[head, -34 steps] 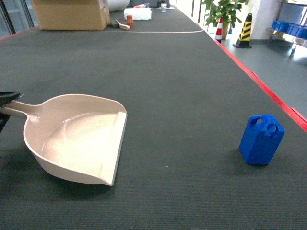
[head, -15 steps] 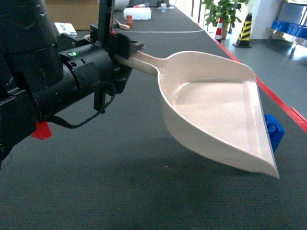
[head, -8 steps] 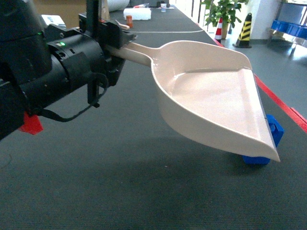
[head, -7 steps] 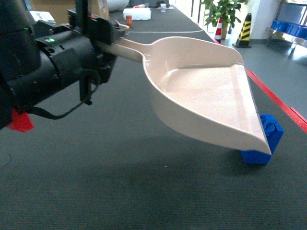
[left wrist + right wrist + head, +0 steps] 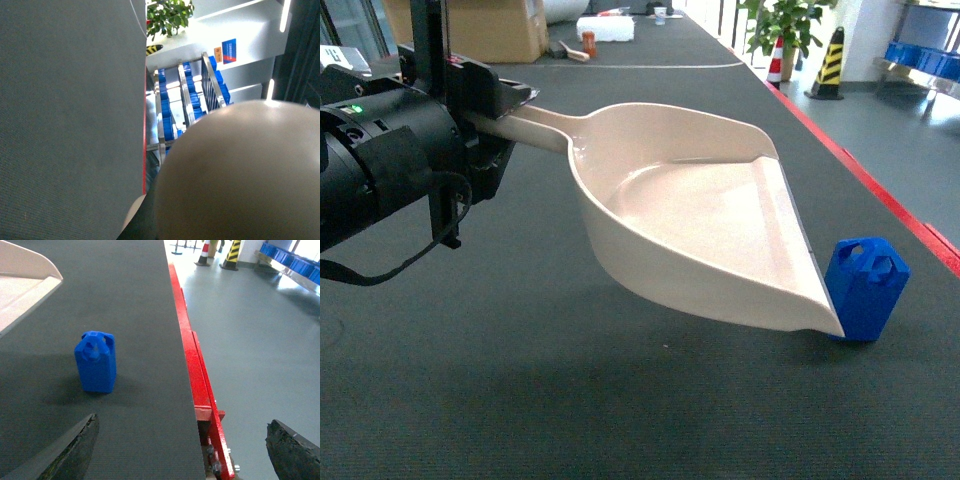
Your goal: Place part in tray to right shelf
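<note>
Left end effector (image 5: 490, 110) was clamped on the tray (image 5: 690, 225) handle, holding it above the worktop (image 5: 620, 400); its lip sat just left of the part (image 5: 866, 288). Right end effector (image 5: 182, 455) fingers stood apart, nearer than the part.

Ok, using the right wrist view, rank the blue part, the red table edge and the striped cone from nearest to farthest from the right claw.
1. The red table edge: runs alongside the blue part on the right; comes closer to the claw.
2. The blue part: upright on the dark mat, just ahead of the right claw, toward its left finger.
3. The striped cone: far off on the floor.
</note>
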Motion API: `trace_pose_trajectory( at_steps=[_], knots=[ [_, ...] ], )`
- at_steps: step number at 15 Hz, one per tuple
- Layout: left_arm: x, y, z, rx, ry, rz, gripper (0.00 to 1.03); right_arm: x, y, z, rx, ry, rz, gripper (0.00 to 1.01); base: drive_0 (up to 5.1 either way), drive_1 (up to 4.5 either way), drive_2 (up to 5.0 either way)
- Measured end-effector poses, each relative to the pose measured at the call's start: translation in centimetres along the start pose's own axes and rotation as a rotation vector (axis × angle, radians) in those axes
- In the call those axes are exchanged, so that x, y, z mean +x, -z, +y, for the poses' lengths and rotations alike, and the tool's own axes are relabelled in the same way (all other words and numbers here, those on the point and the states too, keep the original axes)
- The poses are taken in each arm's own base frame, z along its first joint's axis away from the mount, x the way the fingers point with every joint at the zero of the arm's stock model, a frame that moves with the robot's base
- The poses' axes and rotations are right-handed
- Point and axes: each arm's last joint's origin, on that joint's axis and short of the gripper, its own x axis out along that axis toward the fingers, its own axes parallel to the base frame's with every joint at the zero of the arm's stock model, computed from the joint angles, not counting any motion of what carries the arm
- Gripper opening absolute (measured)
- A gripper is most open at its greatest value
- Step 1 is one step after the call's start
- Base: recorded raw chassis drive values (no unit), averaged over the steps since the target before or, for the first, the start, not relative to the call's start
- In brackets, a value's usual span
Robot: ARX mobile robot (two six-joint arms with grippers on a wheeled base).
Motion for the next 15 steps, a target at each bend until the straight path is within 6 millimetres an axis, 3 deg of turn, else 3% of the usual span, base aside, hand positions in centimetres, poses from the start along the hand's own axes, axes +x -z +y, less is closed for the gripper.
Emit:
trace_pose_trajectory(
  at_steps=[3, 8, 12, 15],
  knots=[
    [0.0, 0.0, 0.0, 0.002, 0.0, -0.001, 0.15, 6.5, -2.8, 0.6, -0.003, -0.08, 0.043, 0.98, 0.0, 0.0, 0.0],
    [0.0, 0.0, 0.0, 0.001, -0.001, -0.002, 0.15, 14.5, -2.4, 4.0, 0.007, -0.178, 0.245, 0.98, 0.0, 0.0, 0.0],
    [0.0, 0.0, 0.0, 0.001, -0.001, -0.002, 0.15, 18.2, -3.1, 6.9, -0.005, -0.189, 0.284, 0.98, 0.0, 0.0, 0.0],
    [0.0, 0.0, 0.0, 0.004, -0.001, -0.003, 0.15, 21.3, -2.4, 8.6, -0.01, -0.128, 0.332, 0.97, 0.0, 0.0, 0.0]
  ],
)
